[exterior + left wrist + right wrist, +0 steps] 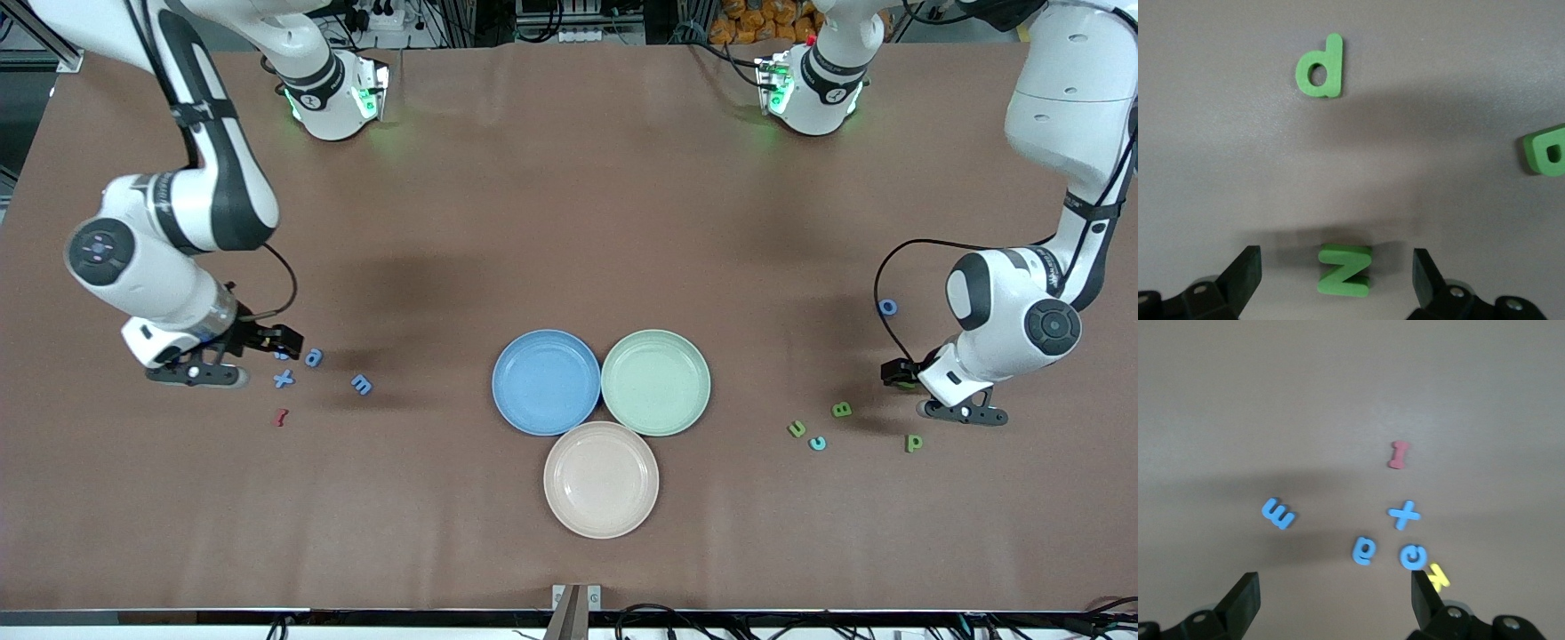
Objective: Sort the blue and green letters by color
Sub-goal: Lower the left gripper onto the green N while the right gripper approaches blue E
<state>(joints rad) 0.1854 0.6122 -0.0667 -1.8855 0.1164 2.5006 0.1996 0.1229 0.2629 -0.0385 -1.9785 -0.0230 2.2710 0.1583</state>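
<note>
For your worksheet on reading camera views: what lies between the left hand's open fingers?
The green N lies on the table between the left hand's fingers, untouched; the left wrist view shows it.

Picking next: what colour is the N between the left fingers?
Green N, clearest in the left wrist view.

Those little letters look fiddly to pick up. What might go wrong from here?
1. The right gripper, open, hangs over a tight cluster: the blue c, blue a and yellow k lie close together, so it might pinch or nudge the wrong one.
2. The left gripper, open, straddles the green N; such a small flat piece could slip out.
3. The blue plate and green plate touch, so a letter may drop in the wrong one.
</note>
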